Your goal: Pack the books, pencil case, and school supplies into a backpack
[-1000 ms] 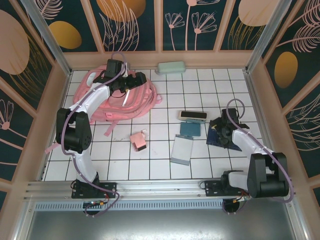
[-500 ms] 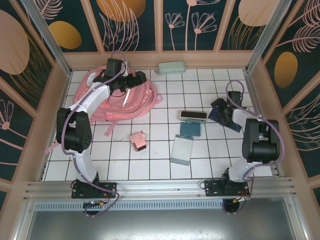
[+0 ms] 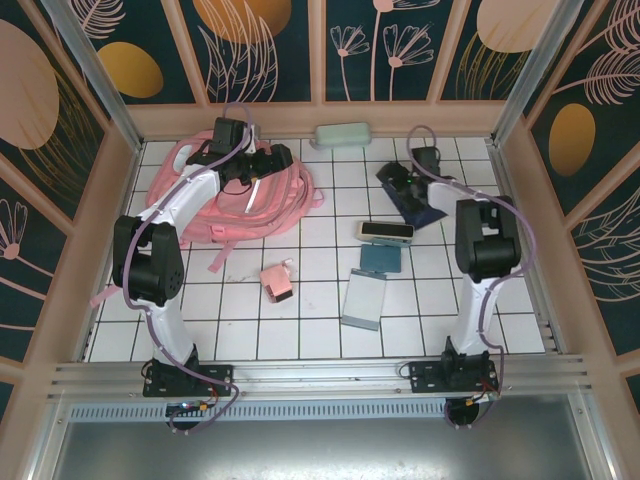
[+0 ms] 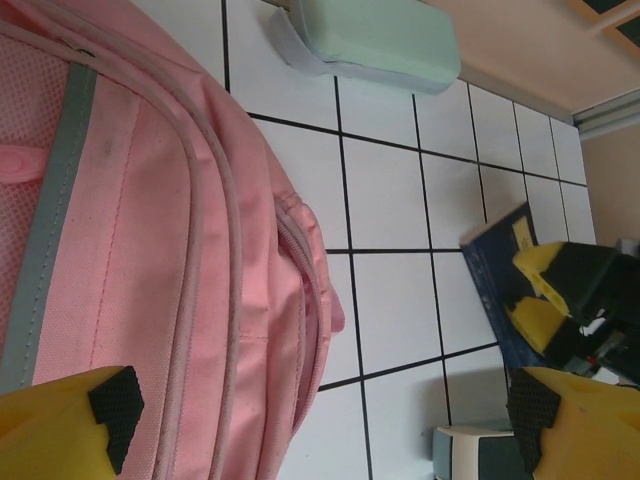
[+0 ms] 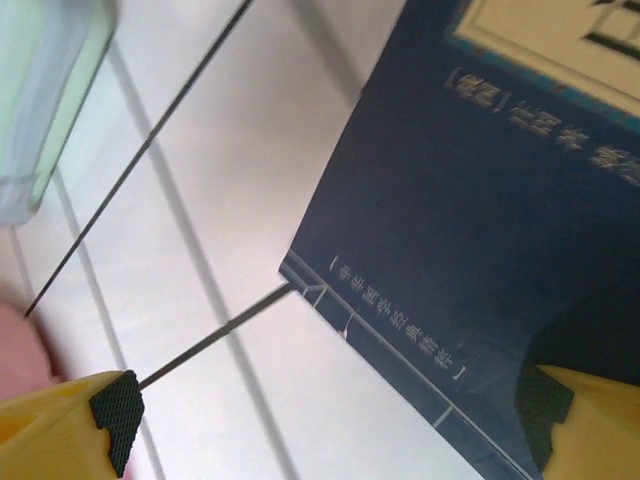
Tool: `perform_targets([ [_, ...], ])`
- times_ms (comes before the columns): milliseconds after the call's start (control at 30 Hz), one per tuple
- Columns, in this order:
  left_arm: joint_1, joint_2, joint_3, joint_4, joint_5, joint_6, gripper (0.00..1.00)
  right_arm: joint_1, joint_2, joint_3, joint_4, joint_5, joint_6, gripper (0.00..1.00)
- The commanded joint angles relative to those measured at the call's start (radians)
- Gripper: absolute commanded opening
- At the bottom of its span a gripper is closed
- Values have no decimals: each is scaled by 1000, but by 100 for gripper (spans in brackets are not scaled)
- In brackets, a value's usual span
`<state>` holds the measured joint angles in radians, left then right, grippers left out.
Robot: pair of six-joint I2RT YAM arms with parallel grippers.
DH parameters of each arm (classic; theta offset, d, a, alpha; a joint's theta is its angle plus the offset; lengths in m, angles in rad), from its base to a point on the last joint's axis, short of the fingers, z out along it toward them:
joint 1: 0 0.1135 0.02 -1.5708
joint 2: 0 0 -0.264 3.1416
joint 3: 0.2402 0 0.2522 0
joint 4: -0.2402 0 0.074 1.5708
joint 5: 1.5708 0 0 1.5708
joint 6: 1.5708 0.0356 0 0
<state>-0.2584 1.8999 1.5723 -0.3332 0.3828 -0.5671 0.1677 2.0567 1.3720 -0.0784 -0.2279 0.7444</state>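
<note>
Top view: the large soft pink fabric backpack (image 3: 215,205) lay flat at the far left of the white tiled table (image 3: 300,340), its long straps looped toward the middle. The left gripper (image 4: 322,410) hung over the backpack's right edge with its yellow fingers (image 4: 60,430) spread wide and nothing between them. Its wrist view looked down on pink fabric, a grey strip and seams. The right arm was stretched to the far right-centre of the table. The right gripper (image 5: 328,405) was low over a thin navy-blue book with pale print (image 3: 418,207), which lay tilted on the tiles, right of the backpack and apart from it. The fingers on this side also stood wide: 1 black pad (image 5: 112,405) was over bare tile, clear of the book's edge, and the other was at or over the book's corner. Contact there could not be judged, nor whether more than 1 book lay in that spot. The mint-green rounded oblong case (image 3: 342,134) sat against the back wall, between backpack and book. The narrow black-and-cream box (image 3: 386,232) lay just in front of the book, with the teal square pad (image 3: 380,258) just beside it on the near side. The flat grey-blue box (image 3: 364,299) lay nearer again, tilted. The small pink box (image 3: 277,281) sat near the backpack's front edge. All 5 small items were on the table, outside the backpack.
</note>
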Motion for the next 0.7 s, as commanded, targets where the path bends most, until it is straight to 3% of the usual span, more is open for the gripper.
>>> perform_targets([
  [0, -16, 22, -13, 33, 15, -25, 95, 62, 93, 89, -52, -83, 52, 98],
  [333, -79, 70, -52, 132, 53, -130, 89, 200, 206, 280, 5, -185, 187, 98],
  [667, -175, 128, -78, 303, 86, -316, 72, 169, 67, 342, -144, -57, -54, 98],
])
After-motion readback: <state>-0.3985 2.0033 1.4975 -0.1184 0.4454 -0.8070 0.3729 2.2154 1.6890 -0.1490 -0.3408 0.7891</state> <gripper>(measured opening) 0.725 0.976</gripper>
